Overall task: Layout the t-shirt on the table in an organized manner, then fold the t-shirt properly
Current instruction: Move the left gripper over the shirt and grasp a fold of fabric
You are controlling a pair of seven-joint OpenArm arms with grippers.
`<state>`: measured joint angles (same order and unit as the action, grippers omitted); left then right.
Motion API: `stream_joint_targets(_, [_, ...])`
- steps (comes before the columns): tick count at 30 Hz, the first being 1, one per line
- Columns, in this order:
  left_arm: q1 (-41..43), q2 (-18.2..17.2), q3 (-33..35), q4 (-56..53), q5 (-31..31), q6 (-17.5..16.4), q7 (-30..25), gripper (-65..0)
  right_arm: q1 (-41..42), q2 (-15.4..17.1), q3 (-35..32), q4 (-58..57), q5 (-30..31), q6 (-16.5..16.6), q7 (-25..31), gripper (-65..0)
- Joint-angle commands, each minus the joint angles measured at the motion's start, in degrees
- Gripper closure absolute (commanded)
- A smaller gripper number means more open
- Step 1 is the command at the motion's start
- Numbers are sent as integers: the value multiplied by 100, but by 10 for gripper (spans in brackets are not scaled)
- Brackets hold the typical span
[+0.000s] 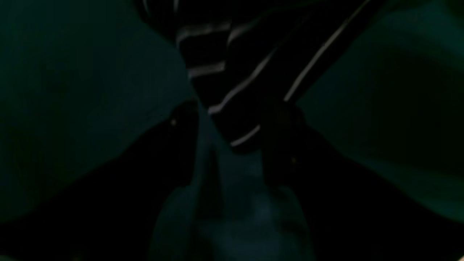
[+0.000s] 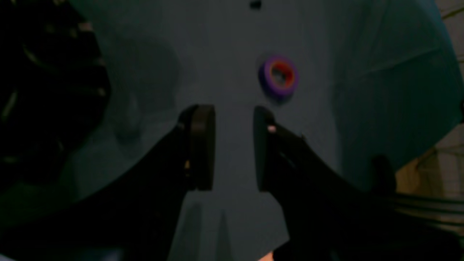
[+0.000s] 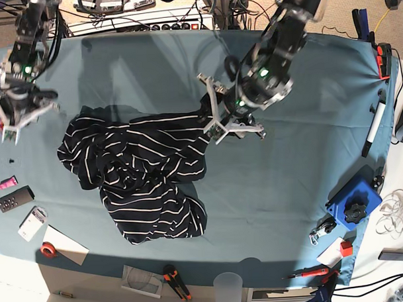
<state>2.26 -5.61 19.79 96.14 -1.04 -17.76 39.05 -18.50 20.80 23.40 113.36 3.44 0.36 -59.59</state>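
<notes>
Reaching over one end of the t-shirt (image 3: 152,149), the left gripper (image 1: 230,145) has its jaws spread, a striped tip of cloth lying between the fingers. Contact not confirmed. Right gripper (image 2: 233,148): jaws apart, nothing between them, beside the shirt over the table (image 3: 289,207). Shirt location: bunched on the table between the two arms, lower part fanned toward the base view's near edge.

Risks, as judged: closing the left jaws too high could miss the thin tip or catch only one layer, which may slip out. Pulling from that tip alone would likely drag the whole heap or tighten the central creases. A wide right-arm sweep might knock the roll of tape (image 2: 280,77).
</notes>
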Motion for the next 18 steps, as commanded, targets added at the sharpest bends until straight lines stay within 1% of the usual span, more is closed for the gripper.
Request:
stream_joint_targets(1, [-122, 94, -4, -2, -74, -66, -122, -279, -22, 94, 46, 92, -42, -13, 114, -183])
stream_joint_targets(6, [-166, 321, -4, -116, -72, -72, -173, -277, -170, 92, 46, 92, -44, -15, 72, -183])
stream_joint_targets(8, [-162, 407, -4, -116, -72, -175, -192, -235, -166, 94, 46, 92, -44, -15, -44, -183])
stream_joint_targets(10, [-164, 490, -4, -118, -72, -177, -199, -174, -168, 94, 46, 92, -55, -13, -120, -183])
stream_joint_targets(12, [-162, 551, -4, -118, -70, -168, -199, -103, -166, 92, 46, 92, -225, -15, -199, -183])
stream_joint_targets(14, [-164, 560, -4, -118, -70, -146, -203, -20, -166, 94, 46, 92, -531, -15, -243, -183])
stream_joint_targets(15, [-164, 557, -4, -116, -68, -125, -201, 0, -166, 94, 46, 92, -675, -17, -254, -183])
stream_joint_targets(16, [-162, 555, -4, -116, -63, -103, -197, 0, -166, 94, 46, 92, -798, -17, -284, -183])
stream_joint_targets(18, [-164, 557, -4, -116, -15, 68, -175, 0, -166, 94, 46, 92, -909, -17, -337, -183])
